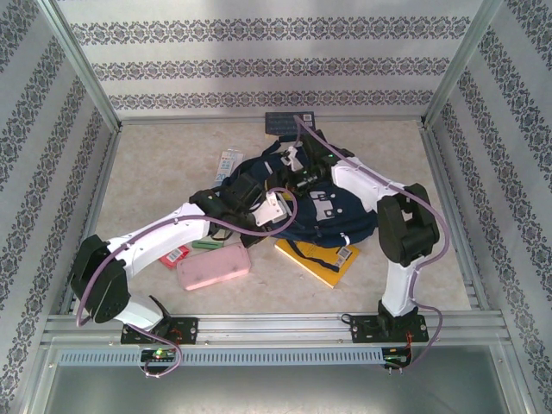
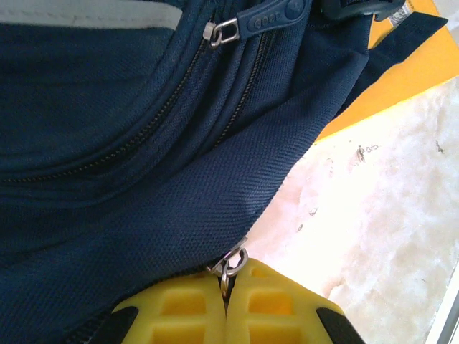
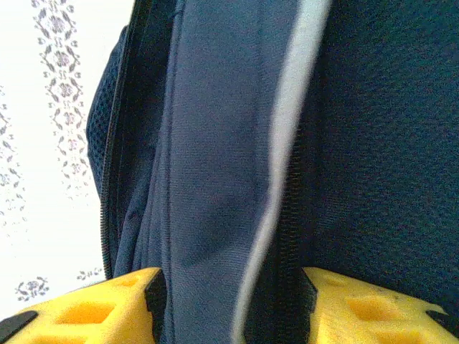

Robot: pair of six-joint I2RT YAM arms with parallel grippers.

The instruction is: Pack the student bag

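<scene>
The student bag (image 1: 323, 216), a navy backpack with thin white stripes, lies in the middle of the table. My left gripper (image 1: 246, 197) is at the bag's left side. In the left wrist view its yellow fingers (image 2: 179, 308) are shut on a small metal zipper ring (image 2: 231, 261) at the bag's lower seam. My right gripper (image 1: 304, 170) is on the bag's far top. In the right wrist view its jaws stand apart (image 3: 231, 294), with a fold of navy fabric and a white stripe (image 3: 283, 143) between them.
A pink pencil case (image 1: 214, 266) and a yellow book (image 1: 321, 260) lie in front of the bag. Red (image 1: 177, 256) and green (image 1: 207, 245) small items sit by the left arm. A dark calculator (image 1: 282, 122) and a white packet (image 1: 228, 164) lie behind.
</scene>
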